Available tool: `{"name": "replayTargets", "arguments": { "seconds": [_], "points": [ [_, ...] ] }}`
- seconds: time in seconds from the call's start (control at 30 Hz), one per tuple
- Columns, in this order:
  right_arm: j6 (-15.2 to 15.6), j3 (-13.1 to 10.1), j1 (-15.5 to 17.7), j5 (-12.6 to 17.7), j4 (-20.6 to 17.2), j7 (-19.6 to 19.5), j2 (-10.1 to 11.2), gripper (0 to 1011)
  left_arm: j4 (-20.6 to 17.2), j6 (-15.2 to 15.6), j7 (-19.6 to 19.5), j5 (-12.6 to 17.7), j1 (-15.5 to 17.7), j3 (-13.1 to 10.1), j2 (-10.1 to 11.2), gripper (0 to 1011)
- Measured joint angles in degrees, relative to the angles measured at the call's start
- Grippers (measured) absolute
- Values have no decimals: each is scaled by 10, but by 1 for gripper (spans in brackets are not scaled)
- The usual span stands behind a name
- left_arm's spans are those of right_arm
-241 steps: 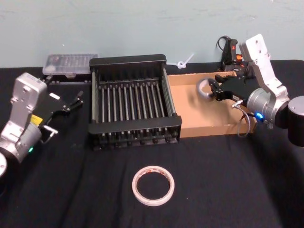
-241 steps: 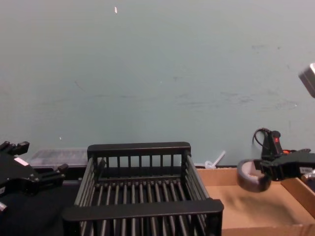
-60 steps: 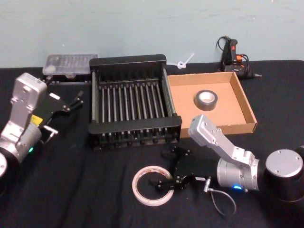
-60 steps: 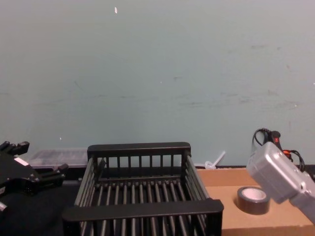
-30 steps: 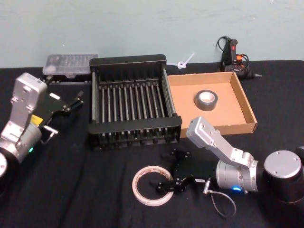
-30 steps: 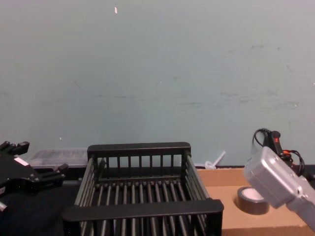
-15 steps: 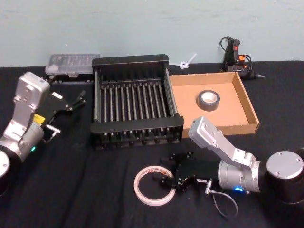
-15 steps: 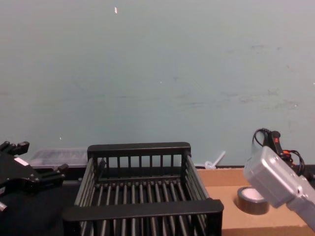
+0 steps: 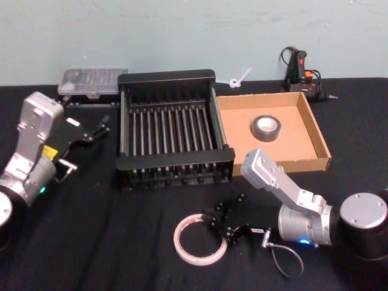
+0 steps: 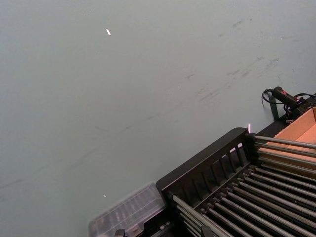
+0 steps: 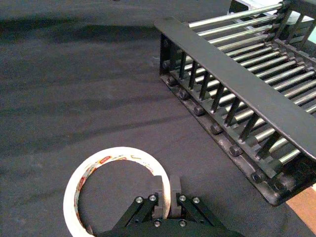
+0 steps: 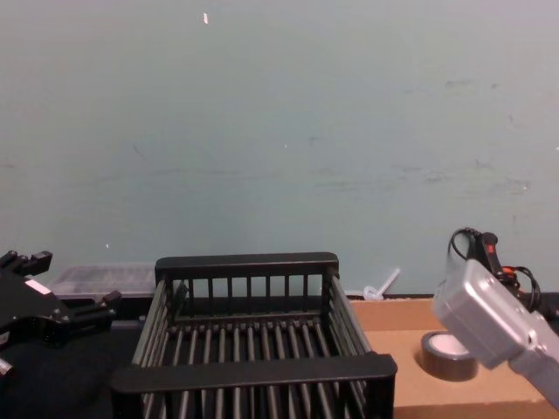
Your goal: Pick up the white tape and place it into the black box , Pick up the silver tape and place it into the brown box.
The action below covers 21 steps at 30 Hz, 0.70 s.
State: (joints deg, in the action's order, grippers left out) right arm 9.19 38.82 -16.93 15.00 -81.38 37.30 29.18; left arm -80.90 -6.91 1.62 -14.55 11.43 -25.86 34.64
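silver tape [image 9: 266,127] already in brown box [image 9: 315,138]; right gripper [image 11: 165,197] pinched on white tape [image 11: 117,190] rim, next lift to black box [image 9: 167,79]; left gripper [image 9: 97,128] parked, fingers apart.

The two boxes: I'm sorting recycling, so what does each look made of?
The black box looks like moulded plastic: uniform matt black rims, though its floor bars shine like metal rods. The brown box looks like plain cardboard: flat tan, thin folded walls, dull finish.
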Motion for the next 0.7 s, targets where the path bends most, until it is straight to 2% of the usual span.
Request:
{"name": "replayTargets", "arguments": {
  "seconds": [0.4, 0.7],
  "points": [
    [-1, -2, 0, 5, -2, 6, 1, 87, 0, 0, 0, 0, 0, 0, 0, 1001],
    [-12, -15, 6, 24, -30, 16, 18, 87, 0, 0, 0, 0, 0, 0, 0, 1001]
  ]
}}
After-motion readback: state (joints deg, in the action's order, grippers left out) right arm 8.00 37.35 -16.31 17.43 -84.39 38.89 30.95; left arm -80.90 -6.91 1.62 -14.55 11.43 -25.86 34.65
